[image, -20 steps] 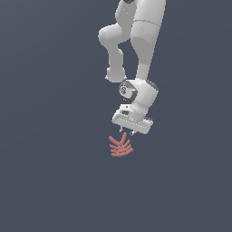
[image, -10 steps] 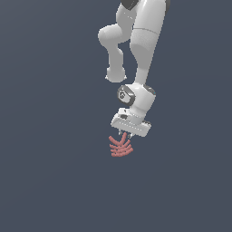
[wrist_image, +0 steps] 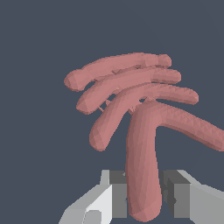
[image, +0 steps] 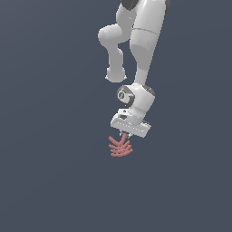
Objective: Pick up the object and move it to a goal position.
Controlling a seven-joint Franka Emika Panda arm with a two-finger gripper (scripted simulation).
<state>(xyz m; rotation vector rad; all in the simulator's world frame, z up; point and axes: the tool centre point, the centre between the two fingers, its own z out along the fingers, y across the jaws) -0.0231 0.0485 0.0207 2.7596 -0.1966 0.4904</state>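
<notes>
1. The object (image: 120,147), a salmon-red fanned bunch, is seen directly under the white gripper (image: 126,134), against the plain dark grey ground.
2. In the wrist view, one curved piece of the object (wrist_image: 142,175) is pinched between the two grey fingers (wrist_image: 117,194), which are pressed against its sides.
3. In the exterior view, the fingers are largely hidden, and contact cannot be judged there.

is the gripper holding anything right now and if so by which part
The white gripper has one curved piece of the salmon-red banana-like bunch between its grey fingers, near that piece's end; firm contact cannot be told.
</notes>
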